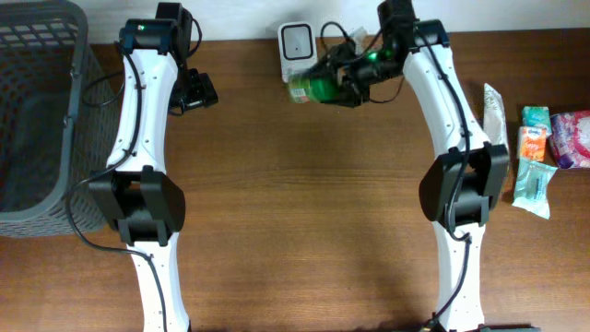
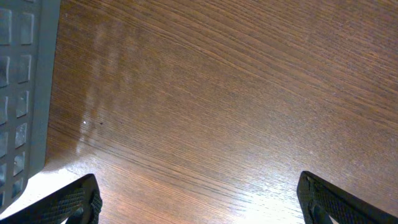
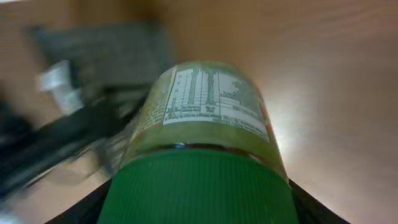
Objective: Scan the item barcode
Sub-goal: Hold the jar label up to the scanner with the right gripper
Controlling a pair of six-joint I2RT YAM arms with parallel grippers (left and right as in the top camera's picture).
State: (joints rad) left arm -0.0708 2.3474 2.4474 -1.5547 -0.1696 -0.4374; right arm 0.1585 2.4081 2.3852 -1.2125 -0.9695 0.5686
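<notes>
Since a barcode only reads when it faces the reader, we hold the bottle [image 1: 309, 88] on its side in our right tool [image 1: 343, 85], which is clamped around the cap end so the whole body and its label stay uncovered. The bottle points out towards the scanner [image 1: 297, 44], which stands at the back edge of the table [image 1: 304, 203], and the bottle sits just in front of it; whether the two touch we cannot tell. From the right wrist view we see a white panel of fine print turned up towards us and no barcode, so we judge the code lies on another side and the bottle may need a roll before it reads. The bottle is round, of clear greenish plastic with a glossy wrap, and its green cap is finely ribbed. The scanner is a small white box with a rounded square face. Our left tool [image 2: 199, 202] holds nothing, its jaws spread wide, with black cross-hatched pads [image 2: 68, 202] above bare brown wood that has a long grain and a soft sheen. It waits beside the grey lattice basket [image 1: 37, 111], we judge, to stay clear. Soft, crinkled packets [image 1: 544, 148] lie at the right edge, well apart.
</notes>
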